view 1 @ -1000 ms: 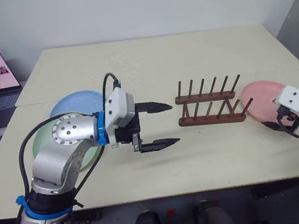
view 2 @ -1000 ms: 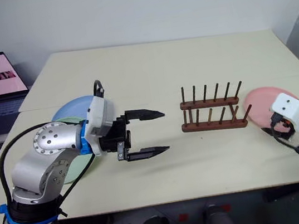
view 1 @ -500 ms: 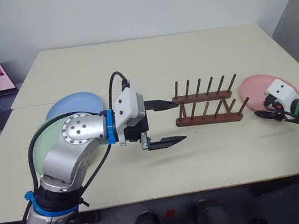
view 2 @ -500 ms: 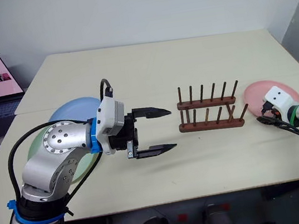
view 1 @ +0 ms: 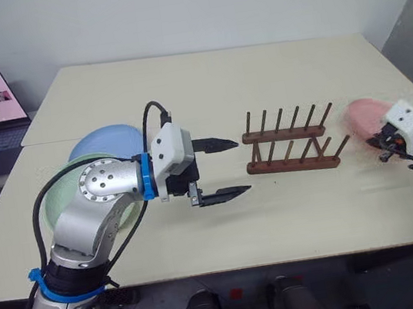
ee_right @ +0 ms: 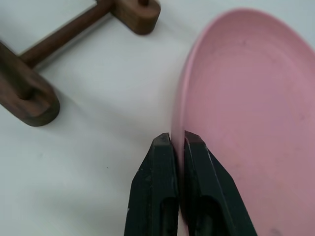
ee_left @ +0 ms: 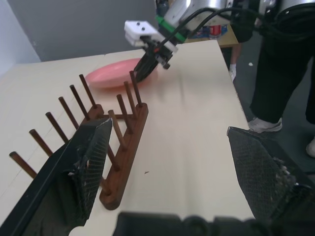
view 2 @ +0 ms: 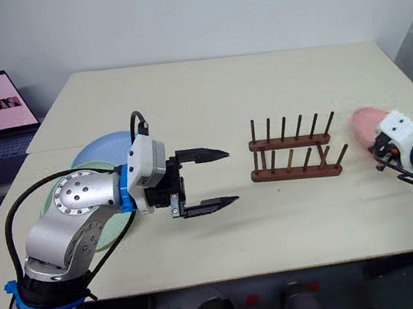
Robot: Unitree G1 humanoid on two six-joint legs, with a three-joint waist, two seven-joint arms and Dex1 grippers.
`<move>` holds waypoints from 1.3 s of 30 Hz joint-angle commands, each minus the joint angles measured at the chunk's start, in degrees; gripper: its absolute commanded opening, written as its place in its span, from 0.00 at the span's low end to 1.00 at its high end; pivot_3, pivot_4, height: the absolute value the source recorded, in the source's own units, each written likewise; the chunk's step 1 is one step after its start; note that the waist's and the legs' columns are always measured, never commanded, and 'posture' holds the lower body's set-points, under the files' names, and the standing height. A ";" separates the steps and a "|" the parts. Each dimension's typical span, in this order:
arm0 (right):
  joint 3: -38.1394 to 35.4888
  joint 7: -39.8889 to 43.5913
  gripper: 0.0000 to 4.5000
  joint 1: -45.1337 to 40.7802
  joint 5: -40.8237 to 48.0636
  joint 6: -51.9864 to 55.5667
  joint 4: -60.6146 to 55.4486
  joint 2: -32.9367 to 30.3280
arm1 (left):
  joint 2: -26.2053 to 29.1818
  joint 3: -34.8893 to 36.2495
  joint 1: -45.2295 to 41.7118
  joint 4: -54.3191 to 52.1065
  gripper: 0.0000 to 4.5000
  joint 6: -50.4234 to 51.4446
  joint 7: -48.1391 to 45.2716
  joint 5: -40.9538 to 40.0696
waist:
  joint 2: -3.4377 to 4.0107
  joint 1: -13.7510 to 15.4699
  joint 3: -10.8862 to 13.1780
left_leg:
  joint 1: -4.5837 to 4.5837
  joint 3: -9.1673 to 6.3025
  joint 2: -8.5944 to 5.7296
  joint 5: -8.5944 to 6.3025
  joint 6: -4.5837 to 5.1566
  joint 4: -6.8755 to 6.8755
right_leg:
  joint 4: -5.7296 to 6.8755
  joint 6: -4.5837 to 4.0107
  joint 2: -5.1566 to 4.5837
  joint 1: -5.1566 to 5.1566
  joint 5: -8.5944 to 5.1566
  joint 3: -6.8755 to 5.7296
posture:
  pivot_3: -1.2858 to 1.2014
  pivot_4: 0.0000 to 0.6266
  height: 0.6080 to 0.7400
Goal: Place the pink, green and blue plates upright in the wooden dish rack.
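Right wrist view: right gripper (ee_right: 178, 140) pinching the near rim of the round pink plate (ee_right: 246, 108), fingers pressed tight on it, detail hidden from head views. Pink plate tilted, beside the dark reddish-brown wooden dish rack (view 1: 291, 149), bare table between. Left gripper (view 1: 220, 169) spread wide, empty, left of the rack.

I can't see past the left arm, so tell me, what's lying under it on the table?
Under the left arm lie the green plate and, behind it, the blue plate. The arm hides most of the green one, so whether the two overlap cannot be seen.
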 commanded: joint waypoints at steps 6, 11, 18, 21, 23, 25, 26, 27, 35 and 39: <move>-20.64 -3.39 0.01 -1.06 26.60 22.71 -35.14 3.25 | 0.30 2.95 -2.93 2.82 0.91 -0.18 -1.24 -2.84 | 0.04 -0.32 0.03 | 0.03 -0.07 0.08 0.00 0.00 -0.04 | 0.05 0.05 0.09 -0.04 0.03 -0.01 | 0.52 0.24 0.91; -28.02 -12.48 0.01 -5.27 49.64 38.72 -42.61 10.26 | -0.35 2.06 -4.31 4.54 0.91 -1.25 -2.33 -2.56 | 0.04 -0.58 0.03 | 0.03 -0.14 0.12 0.00 0.00 -0.05 | 0.02 -0.06 0.11 0.00 -0.02 -0.01 | 0.52 0.24 0.91; -31.57 -25.22 0.01 -5.11 68.28 43.96 -39.56 14.04 | -1.58 0.63 -5.49 5.52 0.91 -2.06 -3.56 -1.94 | 0.04 -0.44 0.03 | -0.11 -0.12 0.04 -0.04 0.07 -0.05 | -0.16 -0.14 -0.15 -0.01 -0.07 0.03 | 0.52 0.24 0.91; -31.37 -27.14 0.01 -4.37 71.61 43.54 -37.54 13.05 | -1.93 0.37 -5.88 5.78 0.91 -2.32 -3.92 -1.98 | 0.04 -0.55 0.03 | -0.12 -0.11 0.00 -0.06 0.10 -0.08 | -0.19 -0.12 -0.13 -0.03 -0.06 0.05 | 0.52 0.24 0.91; -31.05 -27.37 0.01 -4.00 72.70 43.21 -35.68 11.95 | -2.33 0.22 -6.02 5.42 0.91 -1.81 -4.10 -2.61 | 0.04 -0.56 0.03 | -0.10 -0.11 -0.01 -0.06 0.10 -0.16 | -0.19 -0.07 -0.11 -0.04 -0.03 0.03 | 0.52 0.24 0.91; -30.72 -27.45 0.01 -3.76 74.17 43.25 -33.90 11.00 | -2.48 0.29 -6.11 5.17 0.91 -1.46 -4.19 -2.91 | 0.04 -0.59 0.03 | -0.10 -0.11 0.00 -0.05 0.11 -0.20 | -0.19 -0.06 -0.08 -0.07 -0.03 0.04 | 0.52 0.24 0.91; -30.42 -26.98 0.01 -3.62 74.19 43.16 -32.88 10.47 | -2.65 0.34 -6.18 5.08 0.91 -1.23 -4.04 -3.09 | 0.04 -0.62 0.03 | -0.09 -0.11 0.00 -0.05 0.11 -0.23 | -0.19 -0.04 -0.06 -0.08 -0.01 0.05 | 0.52 0.24 0.91; -30.08 -26.74 0.01 -3.58 74.52 43.20 -31.96 10.09 | -2.76 0.44 -6.22 5.02 0.91 -1.03 -3.93 -3.29 | 0.04 -0.64 0.03 | -0.08 -0.11 0.00 -0.05 0.11 -0.26 | -0.19 -0.03 -0.05 -0.08 -0.01 0.06 | 0.52 0.24 0.91; -27.09 -24.53 0.01 -4.80 73.57 42.83 -25.88 8.25 | -3.34 1.00 -6.65 4.62 0.91 0.31 -3.64 -4.03 | 0.04 -0.74 0.03 | -0.06 -0.09 0.02 -0.05 0.11 -0.47 | -0.24 0.03 0.04 -0.18 0.02 0.10 | 0.52 0.24 0.91; -25.12 -23.56 0.01 -4.87 71.81 42.34 -23.91 7.66 | -3.43 1.12 -7.01 4.76 0.91 0.70 -3.57 -4.61 | 0.04 -0.74 0.03 | -0.10 -0.09 0.03 -0.05 0.11 -0.51 | -0.25 0.03 0.06 -0.22 0.01 0.10 | 0.52 0.24 0.91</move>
